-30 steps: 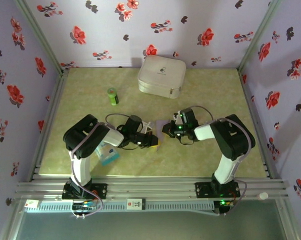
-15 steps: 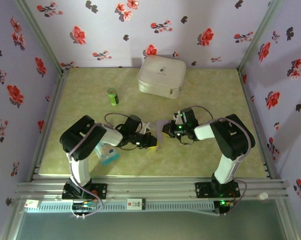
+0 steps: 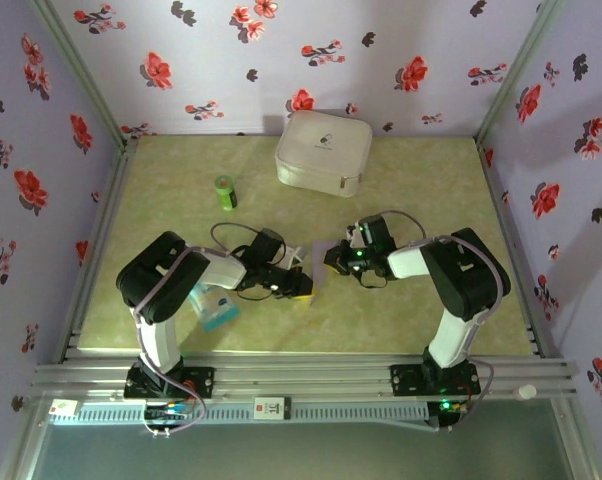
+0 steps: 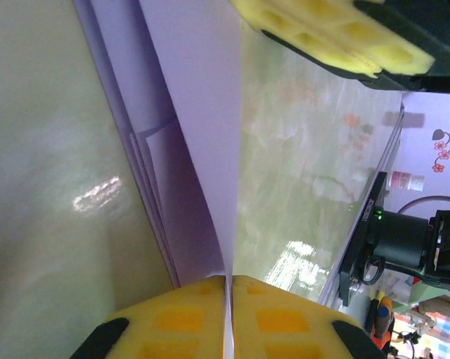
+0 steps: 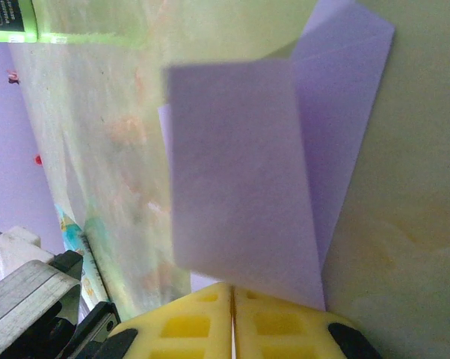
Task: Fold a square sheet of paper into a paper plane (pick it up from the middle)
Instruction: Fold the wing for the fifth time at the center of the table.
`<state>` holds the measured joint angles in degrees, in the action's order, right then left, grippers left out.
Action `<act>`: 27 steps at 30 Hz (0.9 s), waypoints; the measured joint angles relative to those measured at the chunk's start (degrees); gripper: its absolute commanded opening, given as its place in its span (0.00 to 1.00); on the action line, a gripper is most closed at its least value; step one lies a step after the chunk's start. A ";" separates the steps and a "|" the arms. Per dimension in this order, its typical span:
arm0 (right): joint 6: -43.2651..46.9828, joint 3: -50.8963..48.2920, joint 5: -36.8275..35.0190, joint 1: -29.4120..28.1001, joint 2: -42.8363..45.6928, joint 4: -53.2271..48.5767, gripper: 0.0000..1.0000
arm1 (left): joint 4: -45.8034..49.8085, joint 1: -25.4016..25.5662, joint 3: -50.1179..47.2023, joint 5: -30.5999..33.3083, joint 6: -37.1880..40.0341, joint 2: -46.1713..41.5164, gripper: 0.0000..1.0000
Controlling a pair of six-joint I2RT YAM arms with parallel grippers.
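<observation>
The sheet of paper [image 5: 240, 187], pale lavender and already folded into several layers, is in the middle of the table [image 3: 411, 190], between the 2 arms. The left gripper [image 4: 226, 303] has its yellow pads pressed together on 1 edge of the paper, which enters the seam between them. The right gripper [image 5: 232, 318] is closed too, and the lower edge of the folded flap seems to be caught in it, though the exact contact is hidden by the pads.

I judge the paper very light, thin and limp. It can slip between smooth pads, and it may take a wrong crease or tear if the 2 grips pull against each other. It is better to hold it on a folded edge, where the layers make it stiffer, and with gentle pressure
</observation>
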<state>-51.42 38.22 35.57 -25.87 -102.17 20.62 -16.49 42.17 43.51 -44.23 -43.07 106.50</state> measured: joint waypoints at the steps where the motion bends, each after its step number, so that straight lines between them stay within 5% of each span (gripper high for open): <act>1: 0.00 0.02 -0.02 -0.02 0.00 -0.09 0.09 | 0.33 0.04 0.00 0.00 0.22 -0.09 0.10; 5: 0.04 0.52 -0.37 -0.15 0.04 -1.14 0.09 | 1.66 0.09 0.00 0.09 1.01 -0.24 0.00; 8: 0.07 0.79 -0.66 -0.26 0.07 -1.77 0.09 | 2.23 0.15 0.11 0.09 1.66 -0.31 0.01; 10: 0.07 0.87 -0.79 -0.26 0.11 -2.08 0.09 | 2.64 0.15 0.28 0.09 1.97 -0.31 0.12; 13: 0.13 1.11 -0.90 -0.33 0.11 -2.54 0.09 | 3.26 0.31 0.50 -0.28 2.49 -0.72 0.16; 17: 0.44 1.16 -0.92 -0.35 0.11 -2.67 0.08 | 4.04 0.42 0.59 -0.39 3.15 -1.01 0.15; 22: 0.46 1.40 -1.07 -0.42 0.11 -3.19 0.08 | 5.84 0.42 0.26 -0.20 3.58 -1.16 0.01; 27: 0.46 1.49 -1.11 -0.44 0.11 -3.41 0.08 | 6.10 0.42 0.26 -0.02 3.85 -1.16 0.09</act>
<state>-50.96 39.70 34.46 -26.30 -102.06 17.21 -10.39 42.59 43.77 -44.25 -39.22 105.34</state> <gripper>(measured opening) 0.085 0.044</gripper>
